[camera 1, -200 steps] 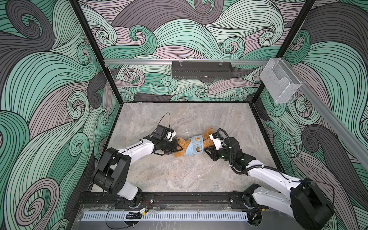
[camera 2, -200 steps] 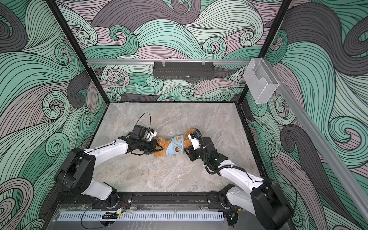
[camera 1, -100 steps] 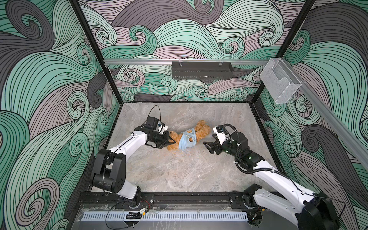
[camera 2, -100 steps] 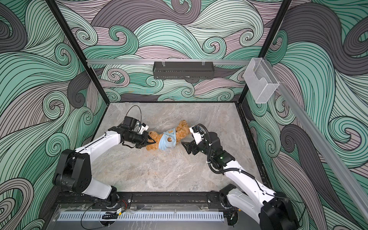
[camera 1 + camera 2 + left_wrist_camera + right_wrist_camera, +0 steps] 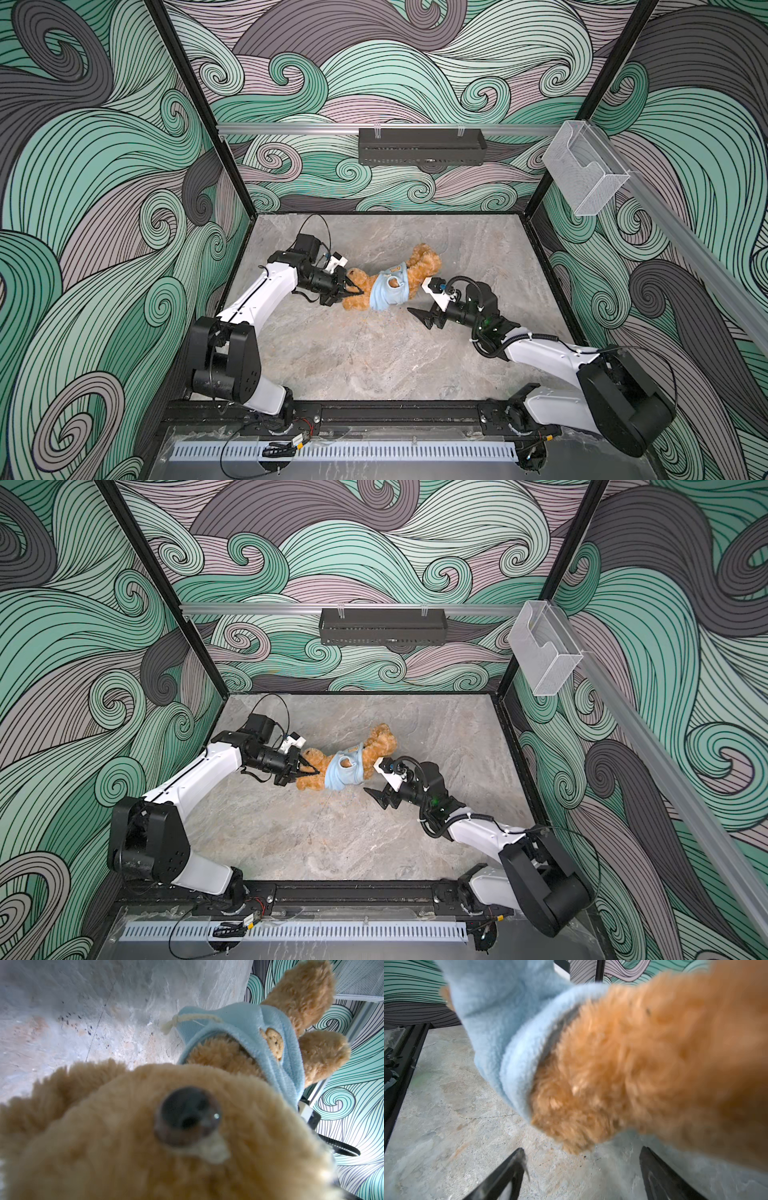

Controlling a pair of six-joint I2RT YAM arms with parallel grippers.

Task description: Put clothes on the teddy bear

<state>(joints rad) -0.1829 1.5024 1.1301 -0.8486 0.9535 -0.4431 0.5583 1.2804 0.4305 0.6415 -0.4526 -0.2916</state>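
The teddy bear (image 5: 422, 266) hangs stretched out just above the marble floor in both top views, head to the left and legs to the back right. A light blue shirt (image 5: 386, 293) sits round its torso, with brown fur showing through one opening. My left gripper (image 5: 351, 291) is shut on the bear's head (image 5: 313, 758). That head (image 5: 145, 1136) fills the left wrist view and hides the jaws. My right gripper (image 5: 422, 309) stands open beside the legs, with nothing between its fingers (image 5: 512, 1167). A furry leg (image 5: 612, 1084) hangs just past them.
A black tray (image 5: 422, 146) is fixed on the back wall and a white mesh holder (image 5: 582, 174) on the right wall. A black frame rail (image 5: 374, 411) runs along the front edge. Patterned walls close in the marble floor (image 5: 374, 357) on three sides.
My right gripper opened, let go of the bear and stayed close beside it. The left gripper carried the bear to the left and towards the back.
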